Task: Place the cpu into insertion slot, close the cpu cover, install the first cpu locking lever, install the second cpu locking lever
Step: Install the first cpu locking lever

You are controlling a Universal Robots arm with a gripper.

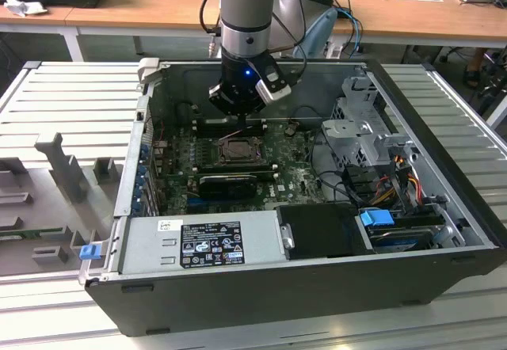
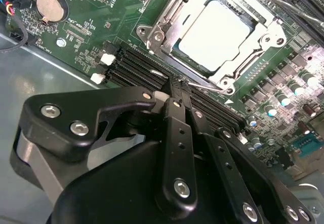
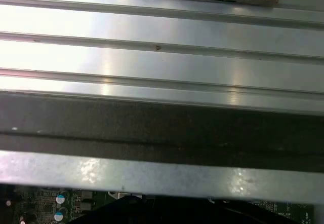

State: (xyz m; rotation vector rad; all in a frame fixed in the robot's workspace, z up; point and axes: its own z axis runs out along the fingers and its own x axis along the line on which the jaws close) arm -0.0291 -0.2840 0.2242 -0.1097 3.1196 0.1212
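The cpu [image 2: 215, 34], pale and silvery, lies flat in the insertion slot [image 1: 236, 150] on the green board. The cpu cover [image 2: 167, 21] lies down around it, its window framing the chip. A thin wire locking lever [image 2: 207, 85] runs along the socket edge closest to my fingers. In the second wrist view, my gripper [image 2: 180, 84] is shut, with its tips right at that lever's end; whether they touch it I cannot tell. In the exterior view the gripper [image 1: 238, 111] hangs just behind the socket, inside the open computer case.
Black memory slots [image 2: 134, 67] lie beneath my fingers, beside the socket. A coin battery [image 2: 49, 7] sits on the board. A long black card [image 1: 228, 182], the power supply [image 1: 202, 243] and a drive cage [image 1: 364, 128] crowd the case. Ribbed metal table [image 3: 162, 31] surrounds it.
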